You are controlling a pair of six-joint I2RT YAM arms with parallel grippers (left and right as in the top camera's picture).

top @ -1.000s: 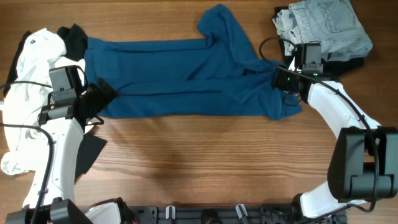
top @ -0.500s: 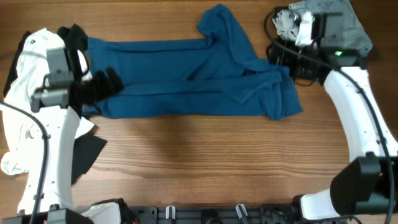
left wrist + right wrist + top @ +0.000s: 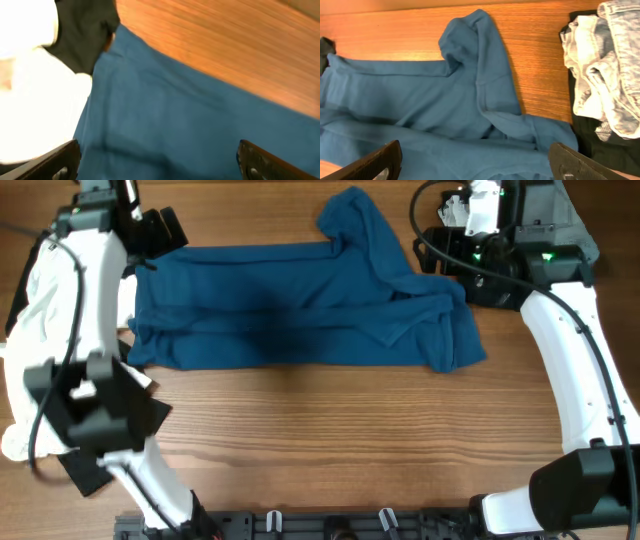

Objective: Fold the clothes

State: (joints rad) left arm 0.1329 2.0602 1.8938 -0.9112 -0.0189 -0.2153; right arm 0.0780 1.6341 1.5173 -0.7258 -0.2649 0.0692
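Observation:
The teal-blue shirt lies folded lengthwise into a long band across the far half of the table, one sleeve sticking up at the far middle. It shows in the left wrist view and the right wrist view. My left gripper is open and empty, raised over the shirt's far left corner; its fingertips frame bare cloth. My right gripper is open and empty above the shirt's right end; its fingertips show only cloth between them.
Pale denim jeans lie on a black garment at the far right, also in the right wrist view. A white garment and black cloth lie at the left edge; the black cloth also shows in the left wrist view.
Both grippers rose away toward the far edge: the left from the near-left hem to the far-left corner, the right from the right end up and back.

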